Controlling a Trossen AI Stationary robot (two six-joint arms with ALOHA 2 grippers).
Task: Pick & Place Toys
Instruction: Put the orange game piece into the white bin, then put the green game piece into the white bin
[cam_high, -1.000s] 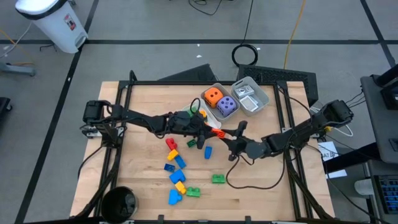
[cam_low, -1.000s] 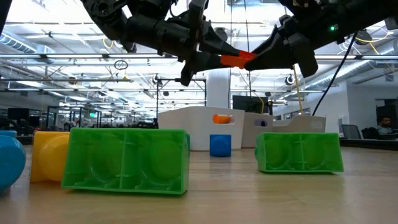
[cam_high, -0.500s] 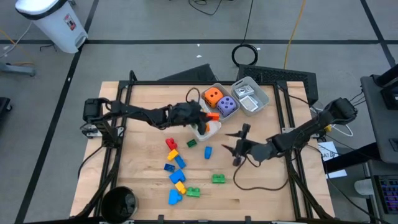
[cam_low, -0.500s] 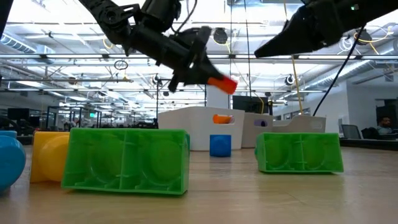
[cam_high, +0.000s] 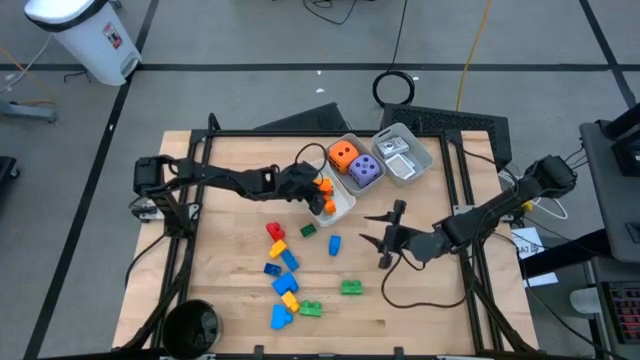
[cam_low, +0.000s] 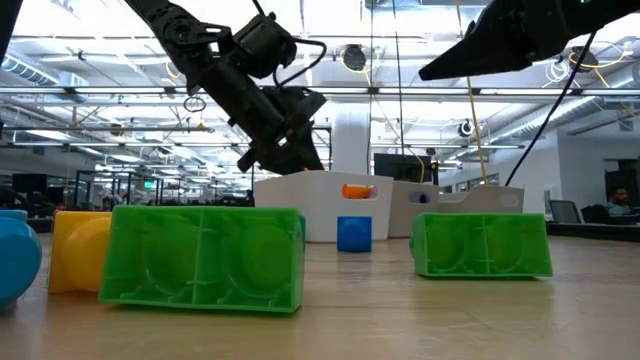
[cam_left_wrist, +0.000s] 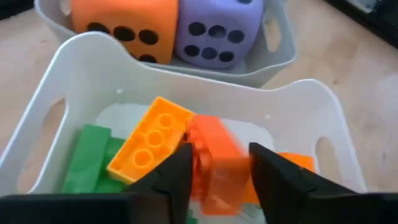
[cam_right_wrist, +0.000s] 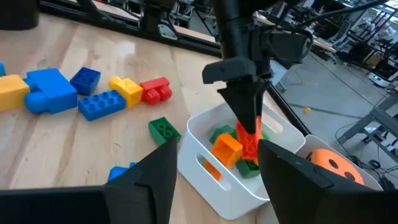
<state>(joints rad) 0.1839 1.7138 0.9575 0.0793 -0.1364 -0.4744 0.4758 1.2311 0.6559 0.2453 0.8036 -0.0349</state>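
We find no writing we can read. Our left gripper (cam_left_wrist: 214, 180) hangs over the white tray (cam_left_wrist: 93, 68), its fingers partly parted around an orange brick (cam_left_wrist: 214, 165); whether they grip it, we cannot tell. Our right gripper (cam_high: 385, 238) waits apart, fingers spread and empty, above the table (cam_high: 230, 170).

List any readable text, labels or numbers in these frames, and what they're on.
No text is readable.
Red label on the white bin: too small to read.
Sheet beside the table's right edge: print too small.
Orange die, purple die: dots only, no digits.
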